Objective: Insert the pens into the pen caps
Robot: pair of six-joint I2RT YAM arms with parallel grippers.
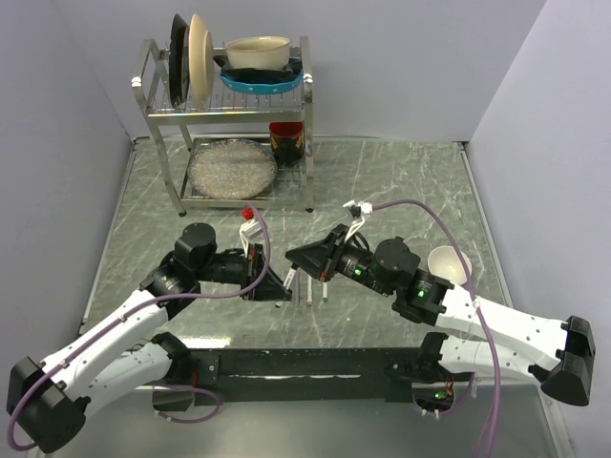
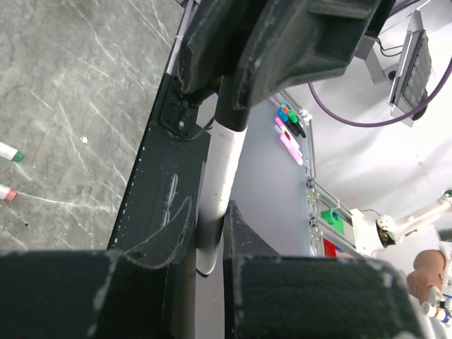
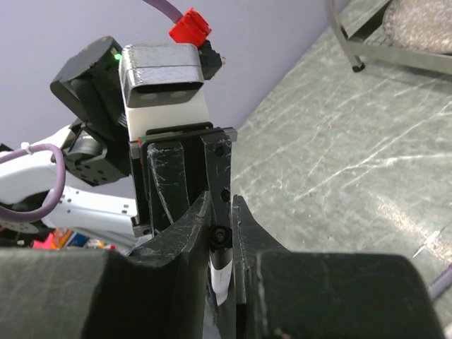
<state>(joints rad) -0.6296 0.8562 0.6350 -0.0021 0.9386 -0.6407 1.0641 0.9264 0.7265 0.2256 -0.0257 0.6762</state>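
My left gripper (image 2: 210, 205) is shut on the whitish barrel of a pen (image 2: 224, 166), which stands up between its fingers. The pen's upper end runs into the black jaws of my right gripper (image 3: 222, 201). In the right wrist view a black pen cap (image 3: 221, 235) sits pinched between those jaws, with the white barrel (image 3: 221, 274) coming out below it. The two grippers meet above the table's near middle, left gripper (image 1: 275, 283) and right gripper (image 1: 298, 256). Two more pens lie just right of them, one green-ended (image 1: 312, 289) and one red-ended (image 1: 325, 289).
A steel dish rack (image 1: 160, 124) stands at the back with plates, a bowl and a glass dish. A white bowl (image 1: 447, 262) sits beside the right arm. A black bar (image 1: 305, 363) runs along the near table edge.
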